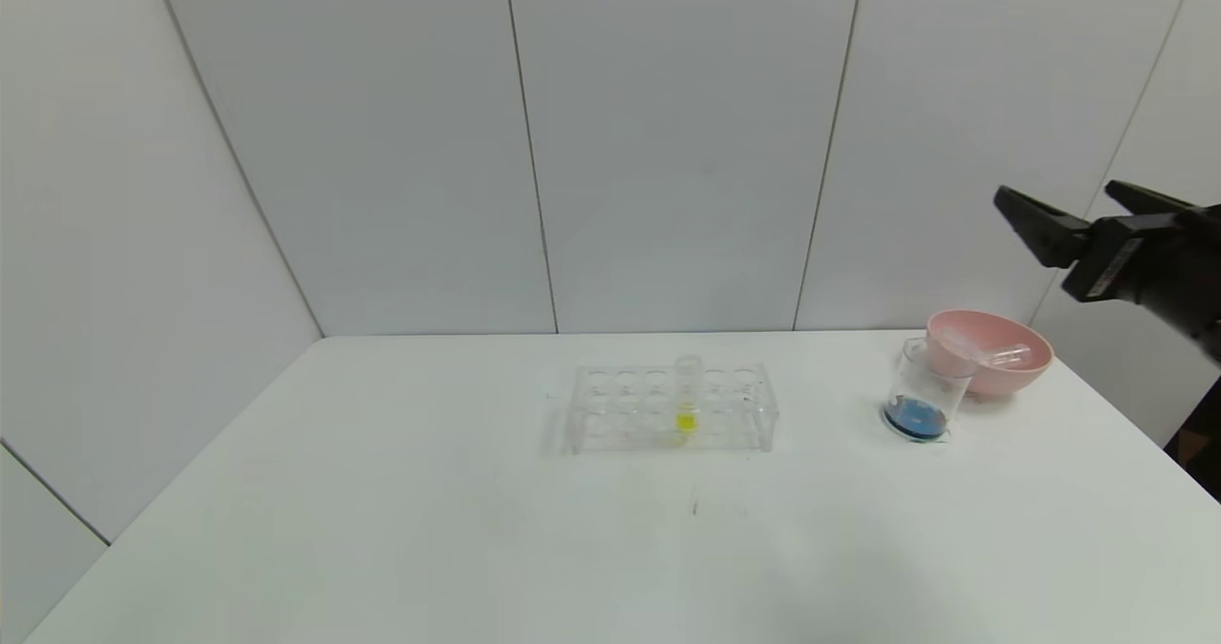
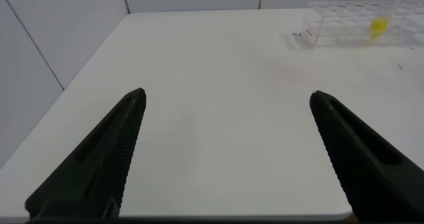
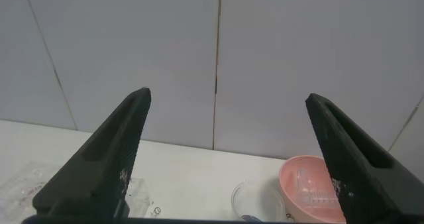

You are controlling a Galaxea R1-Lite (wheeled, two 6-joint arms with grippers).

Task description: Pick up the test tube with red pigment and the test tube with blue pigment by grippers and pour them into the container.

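No tube with red or blue liquid is in view. The container, a clear glass beaker (image 1: 923, 391), stands at the right of the table and holds dark blue liquid (image 1: 916, 419); its rim shows in the right wrist view (image 3: 255, 197). My right gripper (image 1: 1054, 192) is open and empty, raised high above and to the right of the beaker, and its wrist view (image 3: 228, 95) faces the back wall. My left gripper (image 2: 226, 93) is open and empty over the bare left part of the table, outside the head view.
A pink bowl (image 1: 1011, 382) behind the beaker holds empty clear tubes (image 1: 997, 353); it also shows in the right wrist view (image 3: 291, 177). A clear tube rack (image 1: 610, 405) in mid-table holds one tube with yellow liquid (image 1: 687, 396), also seen from the left wrist (image 2: 379, 26).
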